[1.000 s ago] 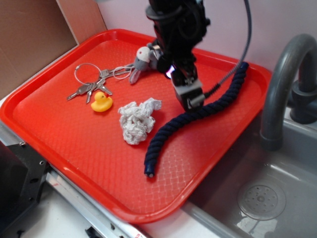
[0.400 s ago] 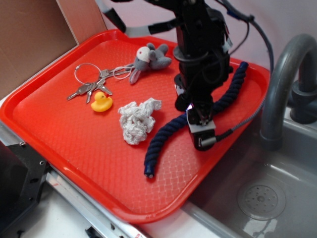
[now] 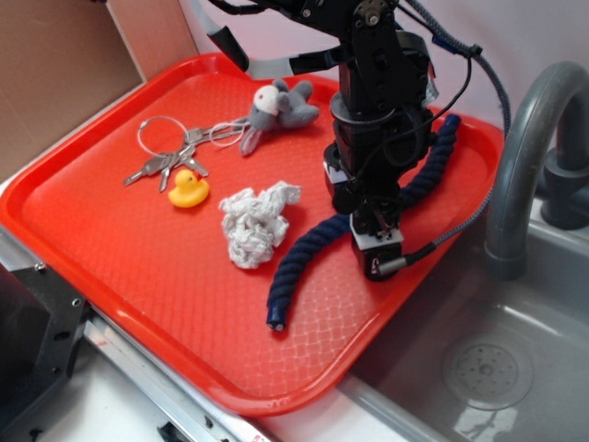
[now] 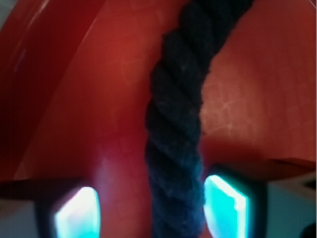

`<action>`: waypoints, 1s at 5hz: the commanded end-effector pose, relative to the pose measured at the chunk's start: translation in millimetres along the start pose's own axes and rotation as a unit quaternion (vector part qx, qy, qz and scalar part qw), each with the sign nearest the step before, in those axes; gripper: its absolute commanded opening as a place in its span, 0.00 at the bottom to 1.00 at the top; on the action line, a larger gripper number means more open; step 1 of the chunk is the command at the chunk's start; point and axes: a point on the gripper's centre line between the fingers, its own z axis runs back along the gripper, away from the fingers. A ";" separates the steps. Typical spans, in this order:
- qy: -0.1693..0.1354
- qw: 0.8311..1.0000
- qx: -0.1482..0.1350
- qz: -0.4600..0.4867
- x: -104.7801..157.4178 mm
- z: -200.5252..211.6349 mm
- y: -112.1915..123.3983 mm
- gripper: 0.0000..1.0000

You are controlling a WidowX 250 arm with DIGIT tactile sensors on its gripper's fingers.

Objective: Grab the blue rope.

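**End effector down over the blue rope, jaws astride it**

- End effector point(image 3: 379, 258) is low on the right half of the red tray point(image 3: 138, 267), pointing down at the middle of the blue rope point(image 3: 299, 253).
- Wrist view: rope point(image 4: 176, 148) runs straight up the frame between the two fingers point(image 4: 225, 203). Left finger sits apart from the rope with tray showing in the gap; right finger is just beside it, and contact there is too blurred to call. So jaws are spread wider than the rope, not clamped on it.
- Rope lies flat on the tray in a loose curve: one cut end near the tray's front-right area, the other end up against the far right rim. The arm hides the middle stretch in the exterior view.
- Other items on the tray, all left of the rope and apart from it: crumpled white paper point(image 3: 256, 224) nearest, yellow rubber duck point(image 3: 188, 190), key ring with keys point(image 3: 167, 152), grey plush toy point(image 3: 278, 109) at the back.
- Black robot cable point(image 3: 460, 216) hangs off the end effector toward the tray's right edge.
- Grey sink point(image 3: 488, 368) and faucet point(image 3: 525, 157) are right of the tray.
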 end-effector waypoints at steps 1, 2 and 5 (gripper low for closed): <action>0.010 1.000 -0.007 -0.009 0.4 7.6 -7.0 0.00; -0.025 1.000 -0.001 0.009 -11.1 38.6 6.0 0.00; -0.150 0.977 -0.086 0.127 -104.0 153.9 71.5 0.00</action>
